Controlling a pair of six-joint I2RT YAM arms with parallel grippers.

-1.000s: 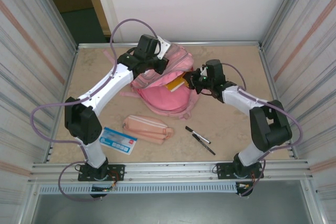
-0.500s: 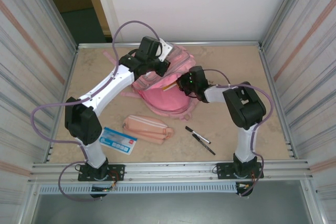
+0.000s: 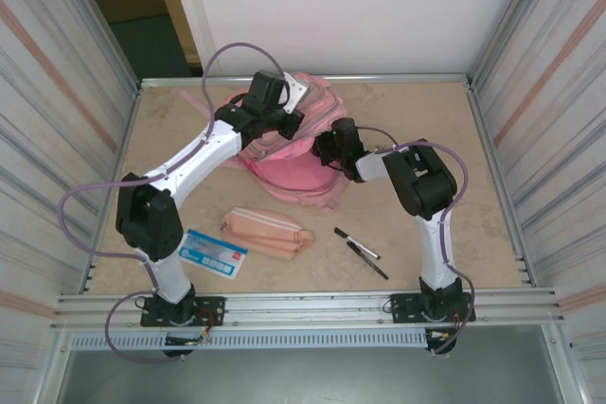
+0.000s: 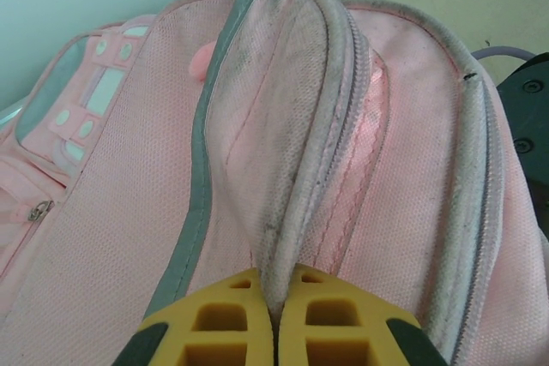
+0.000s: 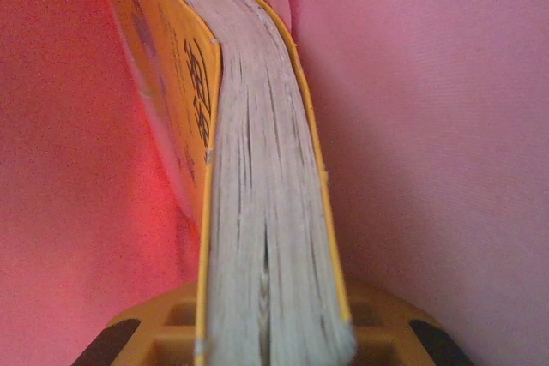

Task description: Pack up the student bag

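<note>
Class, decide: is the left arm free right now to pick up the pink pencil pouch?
Probably not: the left gripper is shut on the student bag's edge; nothing covers the pencil pouch.

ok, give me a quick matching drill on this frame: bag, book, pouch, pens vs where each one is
Things:
1. student bag
2. yellow book
3. pencil pouch
4. black pens

Places:
a. loose on the table, right of the pouch
b. biggest pink item, far centre of the table
c. page edge facing the wrist camera, pink fabric on both sides
d. flat on the table, between the blue card and the pens

Pairs: 1-b, 2-c, 3-d, 4-a
</note>
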